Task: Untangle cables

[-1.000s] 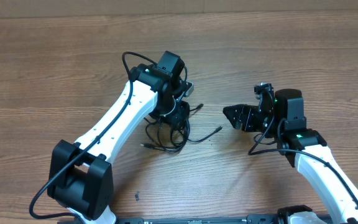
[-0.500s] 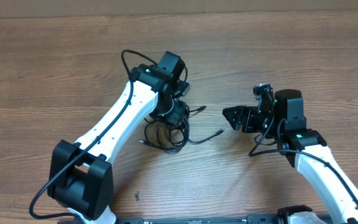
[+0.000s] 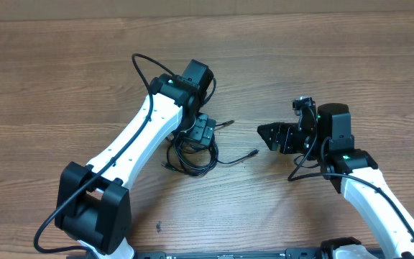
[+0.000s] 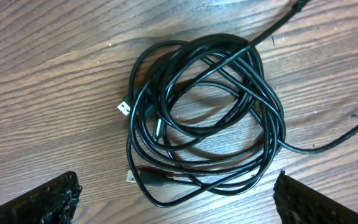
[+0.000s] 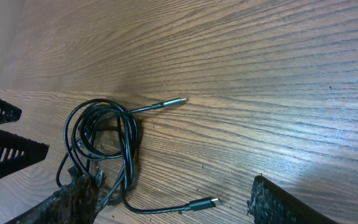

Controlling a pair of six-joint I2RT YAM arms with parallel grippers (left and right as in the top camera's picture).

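Note:
The cables [image 3: 208, 164] lie as one coiled black bundle on the wooden table, with a loose strand running right to a plug [image 3: 254, 152]. In the left wrist view the coil [image 4: 253, 74] fills the centre, and two small plug ends [image 4: 123, 107] show at its left side. My left gripper [image 3: 205, 132] hangs open just above the bundle's far edge, its fingers [image 4: 45, 202] wide apart and holding nothing. My right gripper [image 3: 266, 137] is open to the right of the bundle, apart from it. Its view shows the coil [image 5: 129, 143] and a loose plug [image 5: 205, 203].
Bare wood-grain table [image 3: 322, 65] surrounds the bundle on all sides. The left arm's own thick wire [image 3: 141, 68] arcs above its wrist. A small dark speck [image 3: 158, 227] lies near the front edge.
My left gripper has gone from shut to wide open, and the bundle has settled flat on the table beneath it. The right arm has not moved.

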